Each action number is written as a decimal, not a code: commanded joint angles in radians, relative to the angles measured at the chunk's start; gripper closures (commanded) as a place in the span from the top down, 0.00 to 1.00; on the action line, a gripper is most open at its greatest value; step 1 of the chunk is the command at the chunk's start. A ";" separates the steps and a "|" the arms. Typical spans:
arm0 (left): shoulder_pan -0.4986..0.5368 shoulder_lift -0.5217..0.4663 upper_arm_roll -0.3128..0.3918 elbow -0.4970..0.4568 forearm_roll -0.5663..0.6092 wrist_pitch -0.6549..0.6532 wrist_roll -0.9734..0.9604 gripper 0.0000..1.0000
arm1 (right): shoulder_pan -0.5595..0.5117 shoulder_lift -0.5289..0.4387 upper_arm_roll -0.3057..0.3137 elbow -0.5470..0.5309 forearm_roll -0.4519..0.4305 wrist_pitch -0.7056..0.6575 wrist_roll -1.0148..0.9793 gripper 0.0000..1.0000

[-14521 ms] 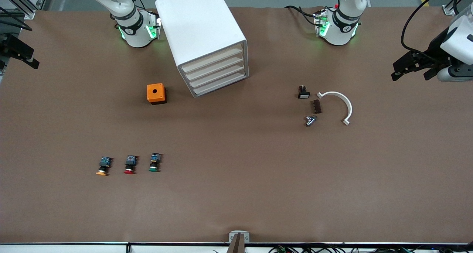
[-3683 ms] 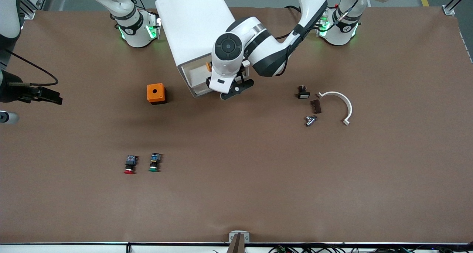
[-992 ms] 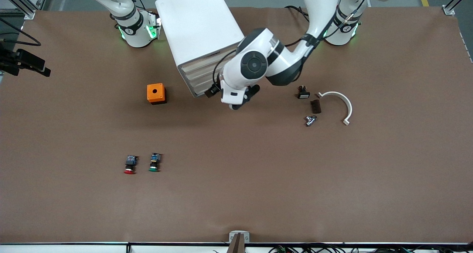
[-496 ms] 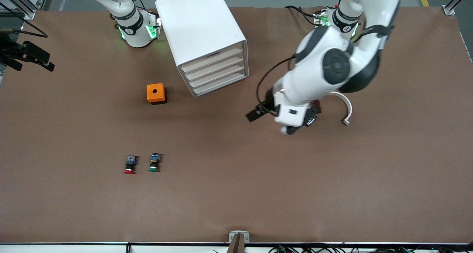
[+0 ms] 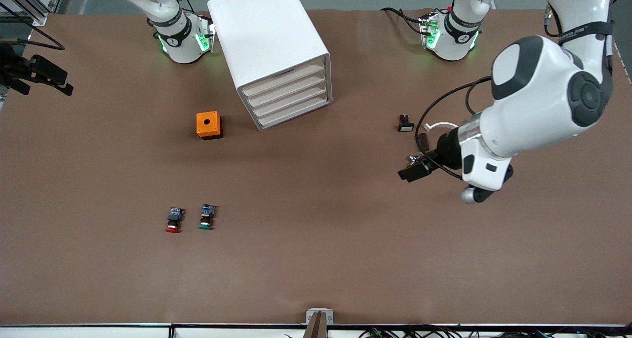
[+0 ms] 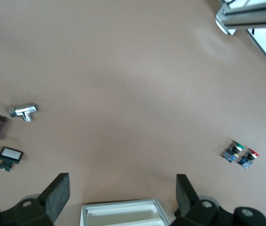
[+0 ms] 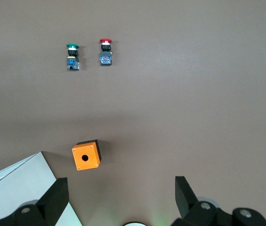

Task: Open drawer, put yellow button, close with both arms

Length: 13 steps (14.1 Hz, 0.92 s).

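Observation:
The tall white cabinet [image 5: 269, 37] stands between the two arm bases, and all of its drawers sit flush. The drawer [image 5: 284, 77] is the topmost one and it is shut. The yellow button is hidden from every view. My left gripper [image 5: 412, 172] hangs open over the small parts toward the left arm's end of the table, with nothing between its fingers [image 6: 57, 195]. My right gripper [image 5: 68, 84] waits open at the table edge at the right arm's end, also with nothing in it. Part of the cabinet front [image 6: 121, 214] shows in the left wrist view.
An orange box [image 5: 209, 125] with a hole on top stands beside the cabinet. A red button [image 5: 173, 221] and a green button [image 5: 206, 217] lie nearer the front camera. A black switch [image 5: 405, 123], a brown part [image 5: 422, 141] and a white curved piece [image 5: 439, 126] lie under the left arm.
The left arm has swung away from the cabinet front toward its own end of the table, over the small parts. The right gripper has barely moved.

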 commanded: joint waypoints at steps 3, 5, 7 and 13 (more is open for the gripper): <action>0.069 -0.051 -0.005 -0.026 0.057 -0.088 0.154 0.99 | -0.004 -0.039 -0.005 -0.028 -0.017 0.011 -0.002 1.00; 0.110 -0.072 -0.007 -0.030 0.073 -0.114 0.224 0.99 | -0.008 -0.039 -0.006 -0.030 -0.019 0.008 -0.002 1.00; 0.150 -0.108 -0.005 -0.032 0.089 -0.182 0.339 0.99 | -0.022 -0.041 -0.005 -0.028 -0.019 0.008 -0.002 1.00; 0.167 -0.299 0.129 -0.182 0.128 -0.276 0.600 0.99 | -0.033 -0.045 -0.005 -0.030 -0.019 0.007 -0.011 1.00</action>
